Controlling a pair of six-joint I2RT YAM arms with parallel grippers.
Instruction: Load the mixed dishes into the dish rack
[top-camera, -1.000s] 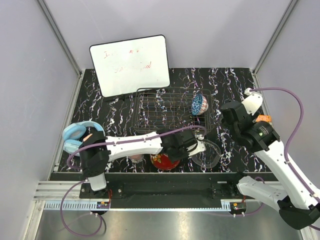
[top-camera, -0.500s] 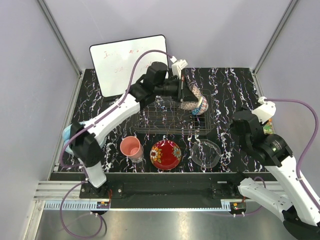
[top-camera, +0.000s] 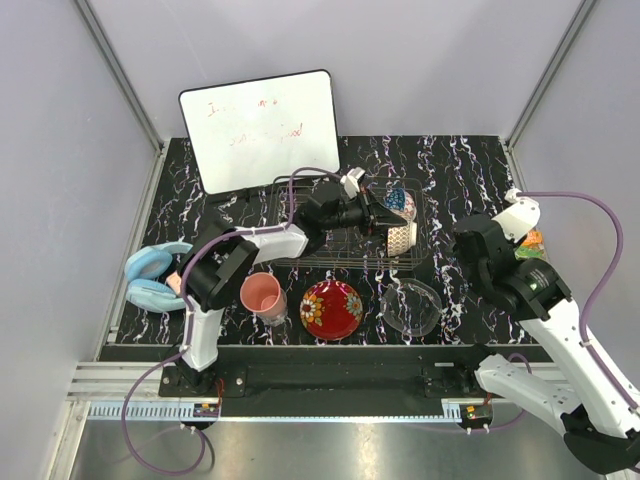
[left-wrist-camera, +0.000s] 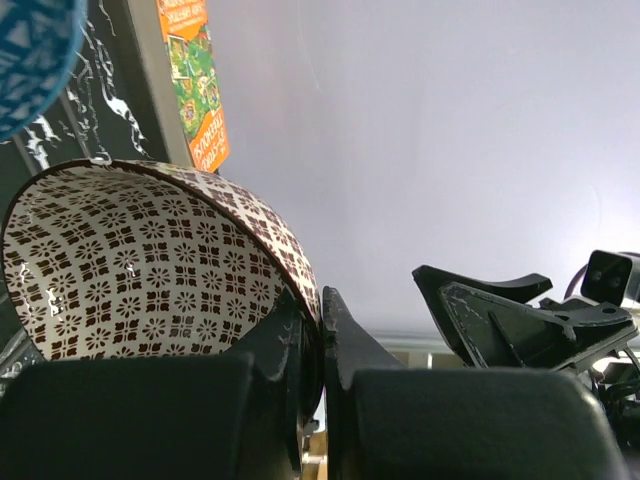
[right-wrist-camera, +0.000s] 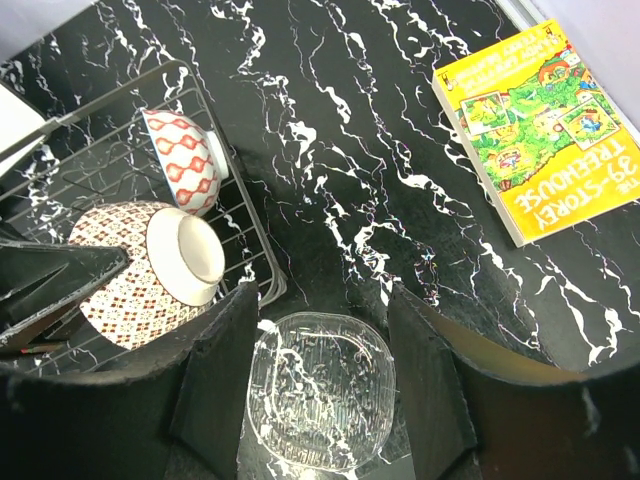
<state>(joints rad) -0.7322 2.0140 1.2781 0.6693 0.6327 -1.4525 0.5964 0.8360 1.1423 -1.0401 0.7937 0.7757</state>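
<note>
The left gripper (left-wrist-camera: 320, 310) pinches the cream bowl (left-wrist-camera: 130, 270) by its rim to stand it in the rack (top-camera: 345, 250); the right gripper (right-wrist-camera: 325, 300) hangs, jaws apart.

The left gripper (left-wrist-camera: 320, 345), arm outstretched, pinched the rim of the cream-gold patterned bowl (left-wrist-camera: 130, 270); the right gripper (right-wrist-camera: 320, 390) hovered, jaws spread wide.

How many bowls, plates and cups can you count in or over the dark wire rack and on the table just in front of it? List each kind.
Bowls: 3 (blue patterned bowl, brown-and-cream patterned bowl, clear glass bowl)
Plates: 1 (red floral plate)
Cups: 1 (pink plastic cup)
Total: 5
</note>
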